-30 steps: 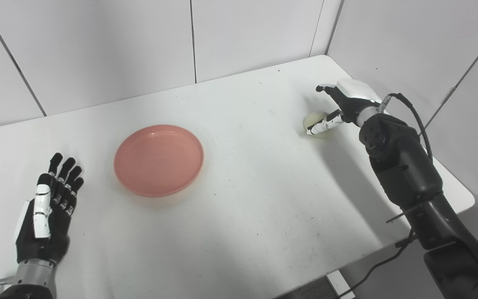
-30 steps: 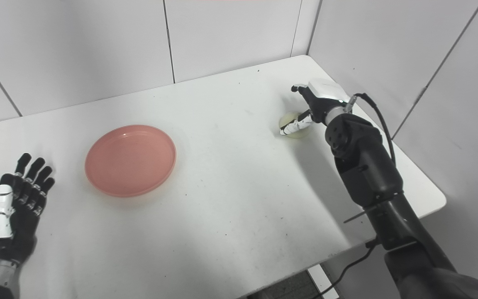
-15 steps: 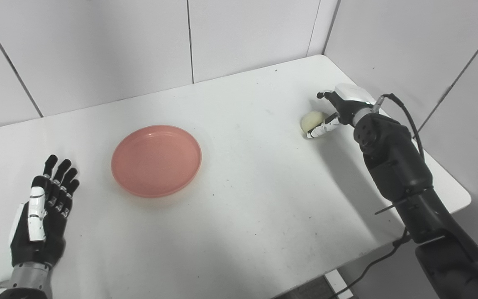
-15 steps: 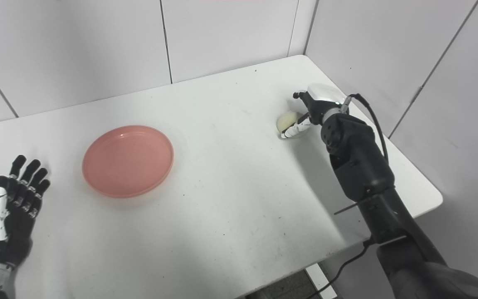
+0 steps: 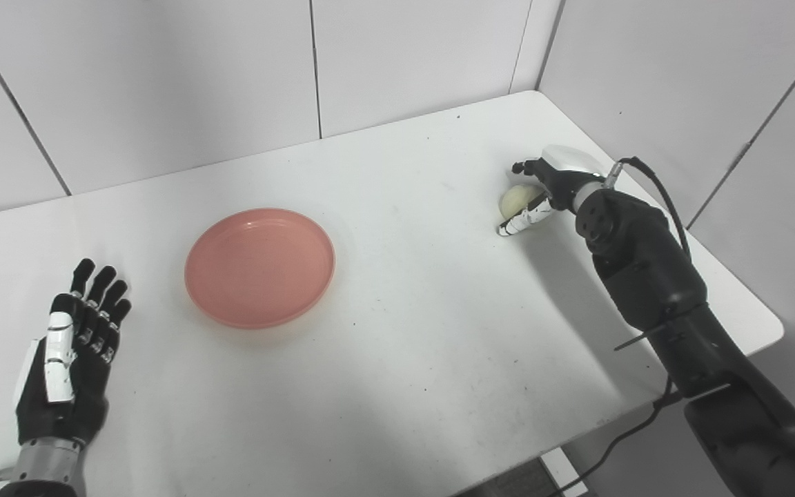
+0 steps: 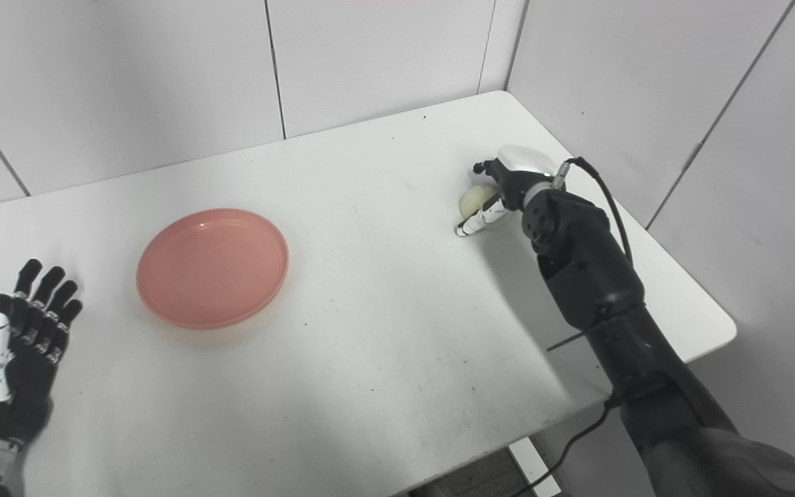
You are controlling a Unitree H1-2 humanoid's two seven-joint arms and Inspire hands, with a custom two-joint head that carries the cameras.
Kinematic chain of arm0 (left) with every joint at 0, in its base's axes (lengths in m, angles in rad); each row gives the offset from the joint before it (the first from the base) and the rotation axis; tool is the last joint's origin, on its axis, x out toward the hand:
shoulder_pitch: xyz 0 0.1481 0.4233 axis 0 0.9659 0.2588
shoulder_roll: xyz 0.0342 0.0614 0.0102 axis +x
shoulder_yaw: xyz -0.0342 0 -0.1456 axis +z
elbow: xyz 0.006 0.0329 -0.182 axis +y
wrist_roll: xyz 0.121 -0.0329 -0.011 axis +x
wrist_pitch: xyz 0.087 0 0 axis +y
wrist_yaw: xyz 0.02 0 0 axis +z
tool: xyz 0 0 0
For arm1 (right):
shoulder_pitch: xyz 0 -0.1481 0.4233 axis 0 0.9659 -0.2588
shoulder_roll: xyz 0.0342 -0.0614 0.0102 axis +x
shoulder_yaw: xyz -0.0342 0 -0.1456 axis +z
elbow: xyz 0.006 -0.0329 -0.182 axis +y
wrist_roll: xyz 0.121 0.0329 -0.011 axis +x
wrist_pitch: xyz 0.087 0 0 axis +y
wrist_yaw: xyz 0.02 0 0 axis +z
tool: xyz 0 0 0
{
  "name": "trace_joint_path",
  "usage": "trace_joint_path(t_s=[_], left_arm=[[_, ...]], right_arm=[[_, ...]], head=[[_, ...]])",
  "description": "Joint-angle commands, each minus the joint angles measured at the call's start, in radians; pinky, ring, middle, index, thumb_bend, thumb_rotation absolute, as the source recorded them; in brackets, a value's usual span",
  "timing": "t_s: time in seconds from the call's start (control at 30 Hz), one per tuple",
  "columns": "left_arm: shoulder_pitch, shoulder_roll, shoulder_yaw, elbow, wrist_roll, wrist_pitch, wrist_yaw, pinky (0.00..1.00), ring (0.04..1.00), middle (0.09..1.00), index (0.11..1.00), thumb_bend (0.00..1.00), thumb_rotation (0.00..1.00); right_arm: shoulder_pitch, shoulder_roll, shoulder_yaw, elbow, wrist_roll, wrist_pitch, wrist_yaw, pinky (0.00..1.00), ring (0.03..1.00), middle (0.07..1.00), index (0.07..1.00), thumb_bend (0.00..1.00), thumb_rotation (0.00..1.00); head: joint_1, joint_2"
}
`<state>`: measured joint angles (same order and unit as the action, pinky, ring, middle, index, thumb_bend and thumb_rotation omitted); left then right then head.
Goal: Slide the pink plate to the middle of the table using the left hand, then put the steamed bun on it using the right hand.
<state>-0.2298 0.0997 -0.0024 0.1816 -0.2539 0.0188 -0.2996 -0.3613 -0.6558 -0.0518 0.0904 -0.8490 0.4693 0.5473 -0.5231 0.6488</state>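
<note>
The pink plate (image 5: 259, 267) lies empty on the white table, left of the middle. My left hand (image 5: 70, 352) rests open and flat near the table's front left corner, well apart from the plate. At the far right, the pale steamed bun (image 5: 515, 199) sits between the fingers and thumb of my right hand (image 5: 539, 190). The fingers curl over its top and the white-tipped thumb (image 5: 518, 222) reaches under its near side. The back of the bun is hidden by the hand. In the right eye view the bun (image 6: 473, 200) shows the same way.
The table (image 5: 404, 345) is white with small dark specks. Tiled walls close it in at the back and on the right, near my right hand. A black cable (image 5: 635, 428) hangs off the front right edge under my right arm.
My right hand has closed in around the bun and shifted slightly left with it. My left hand has barely moved. The plate has not moved.
</note>
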Motion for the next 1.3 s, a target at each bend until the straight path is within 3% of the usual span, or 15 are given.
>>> trace_joint_path(t_s=[0.0, 0.2, 0.33, 0.4, 0.43, 0.97, 1.27], left_arm=[[0.034, 0.015, -0.003, 0.024, 0.001, 0.055, -0.002, 1.0, 0.983, 0.984, 0.994, 0.54, 1.0], [0.036, 0.012, -0.004, 0.01, 0.003, 0.064, 0.003, 0.99, 0.976, 0.979, 0.986, 0.54, 1.0], [0.036, 0.01, -0.004, 0.004, 0.004, 0.067, 0.005, 0.99, 0.976, 0.981, 0.992, 0.54, 1.0], [0.037, 0.011, -0.005, 0.001, 0.009, 0.068, 0.008, 0.99, 0.974, 0.978, 0.99, 0.55, 1.0], [0.037, 0.011, -0.005, 0.0, 0.011, 0.068, 0.009, 0.99, 0.972, 0.976, 0.988, 0.55, 1.0], [0.035, 0.012, -0.008, 0.0, 0.007, 0.072, 0.0, 0.99, 0.973, 0.979, 0.99, 0.55, 1.0], [0.039, 0.001, -0.02, -0.012, 0.019, 0.085, 0.013, 0.99, 0.978, 0.988, 0.997, 0.55, 1.0]], right_arm=[[-0.039, -0.033, 0.003, -0.013, 0.012, -0.001, -0.023, 0.7, 0.82, 0.858, 0.849, 0.83, 0.31], [-0.045, -0.03, 0.011, 0.009, 0.035, -0.002, -0.07, 0.65, 0.74, 0.798, 0.804, 0.76, 0.19], [-0.053, -0.062, 0.053, 0.056, 0.007, -0.006, -0.129, 0.51, 0.576, 0.642, 0.697, 0.7, 0.06], [-0.057, -0.074, 0.064, 0.07, 0.014, -0.005, -0.146, 0.4, 0.463, 0.468, 0.568, 0.56, 0.01], [-0.065, -0.078, 0.064, 0.085, 0.011, -0.003, -0.141, 0.37, 0.431, 0.439, 0.547, 0.54, 0.0], [-0.076, -0.096, 0.052, 0.094, -0.004, 0.0, -0.061, 0.37, 0.42, 0.442, 0.535, 0.52, 0.0], [-0.085, -0.092, 0.021, -0.022, 0.011, 0.0, 0.0, 0.35, 0.397, 0.429, 0.534, 0.52, 0.0]], head=[[0.0, -0.001], [0.001, 0.0], [0.005, 0.005], [0.004, 0.007], [0.004, 0.007], [0.008, 0.009], [0.029, 0.002]])
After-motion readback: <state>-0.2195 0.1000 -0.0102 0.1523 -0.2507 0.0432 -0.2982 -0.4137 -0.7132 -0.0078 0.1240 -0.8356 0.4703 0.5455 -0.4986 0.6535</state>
